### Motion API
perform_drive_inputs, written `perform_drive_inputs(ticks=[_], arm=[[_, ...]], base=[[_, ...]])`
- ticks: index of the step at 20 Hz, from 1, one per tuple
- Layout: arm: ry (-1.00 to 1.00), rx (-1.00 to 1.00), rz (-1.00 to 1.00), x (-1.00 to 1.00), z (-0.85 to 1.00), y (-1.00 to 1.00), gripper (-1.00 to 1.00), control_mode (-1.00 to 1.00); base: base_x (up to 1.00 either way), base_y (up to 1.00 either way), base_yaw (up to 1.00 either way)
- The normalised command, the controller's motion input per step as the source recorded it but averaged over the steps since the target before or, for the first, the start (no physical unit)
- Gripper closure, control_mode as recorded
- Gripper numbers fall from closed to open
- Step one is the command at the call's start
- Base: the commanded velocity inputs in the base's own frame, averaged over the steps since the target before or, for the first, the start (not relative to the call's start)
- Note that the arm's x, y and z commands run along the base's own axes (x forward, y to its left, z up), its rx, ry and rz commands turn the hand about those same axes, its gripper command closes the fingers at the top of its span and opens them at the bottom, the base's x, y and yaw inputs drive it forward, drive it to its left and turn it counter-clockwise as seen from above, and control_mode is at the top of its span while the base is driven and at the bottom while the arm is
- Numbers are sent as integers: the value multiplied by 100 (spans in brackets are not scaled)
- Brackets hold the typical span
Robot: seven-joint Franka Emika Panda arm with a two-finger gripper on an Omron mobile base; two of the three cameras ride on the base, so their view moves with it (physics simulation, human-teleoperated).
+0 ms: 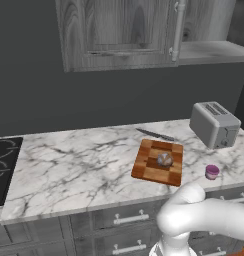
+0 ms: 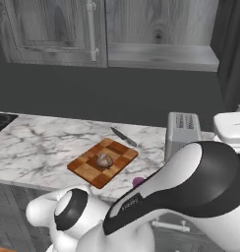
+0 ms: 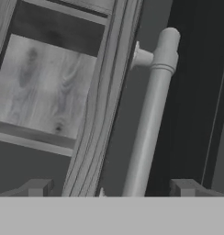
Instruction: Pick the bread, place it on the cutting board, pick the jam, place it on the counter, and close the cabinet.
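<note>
Hand view: gripper [image 3: 111, 188] has its two dark fingertips [image 3: 36, 187] standing wide apart at the bottom of the frame, nothing between them; jaws spread, hand empty. Directly ahead of the gap is an open cabinet door [image 3: 45, 87] of grey weathered wood seen edge-on, and its long pale-grey bar handle [image 3: 153, 114], which runs up from between the tips to a rounded end with one mounting post. Whether the tips touch the handle or the door edge cannot be told from this angle. To the right of the handle the view goes dark. Left base view: the cabinet [image 1: 124, 30] hangs over the counter [image 1: 69, 165]; its closed left door carries a bar handle at its right edge, and to the right of that a bare shelf is exposed. Bread [image 1: 165, 159] sits on the cutting board [image 1: 158, 161], near the middle of the checkered blocks. Jam [image 1: 212, 171] stands on the marble to the right of the board, apart from it and in front of the toaster [image 1: 214, 124]. A knife [image 1: 155, 134] lies on the counter just behind the board. Stovetop [image 1: 4, 167] is at the left end. Right base view: same layout, with the jam mostly hidden behind the arm. No brand, label or legible writing seen on jar, toaster or cabinet.
</note>
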Motion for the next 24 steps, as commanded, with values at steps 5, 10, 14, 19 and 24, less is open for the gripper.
perform_drive_inputs(ticks=[5,10,14,19,24], arm=[[3,0,7,5,-9,-15,-100,-100],[3,0,7,25,-1,-13,-100,-100],[2,0,9,37,0,-13,-100,-100],[2,0,10,37,0,-11,-100,-100],[3,0,18,38,0,0,-100,-100]], base=[[0,0,0],[0,0,0],[0,0,0],[0,0,0],[0,0,0]])
